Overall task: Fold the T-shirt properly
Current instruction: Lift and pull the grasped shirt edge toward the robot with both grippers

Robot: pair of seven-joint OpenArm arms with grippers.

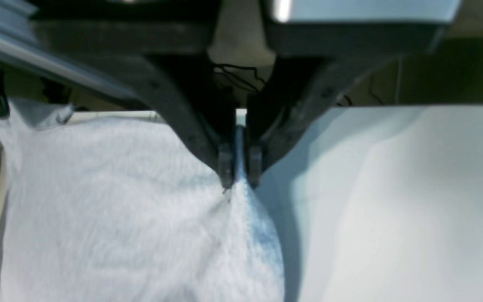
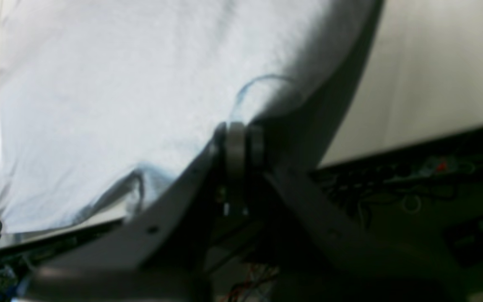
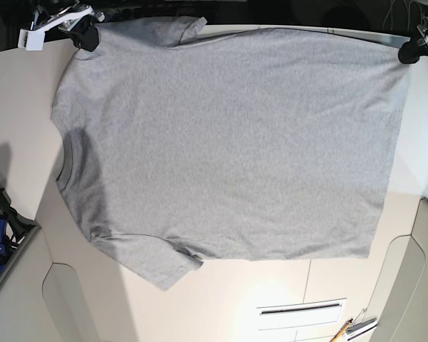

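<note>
The heather-grey T-shirt (image 3: 228, 142) is spread out with its far side lifted off the pale table (image 3: 21, 107), plain side up, with its ribbed neck (image 3: 65, 160) at the left and its hem at the right. At the far right corner my left gripper (image 3: 411, 50) pinches the hem; in the left wrist view its pads (image 1: 240, 176) are shut on a raised ridge of cloth (image 1: 111, 209). At the far left corner, by the sleeve, my right gripper (image 3: 85, 35) holds the shirt. In the right wrist view its fingertips (image 2: 240, 142) are shut on a pinch of the fabric (image 2: 99, 105).
The table's far edge runs just behind both grippers, with dark cables and equipment (image 2: 413, 201) beyond it. A dark bin with blue items (image 3: 0, 235) stands at the left. A slotted panel (image 3: 299, 308) and a few small tools (image 3: 353, 329) lie near the front edge.
</note>
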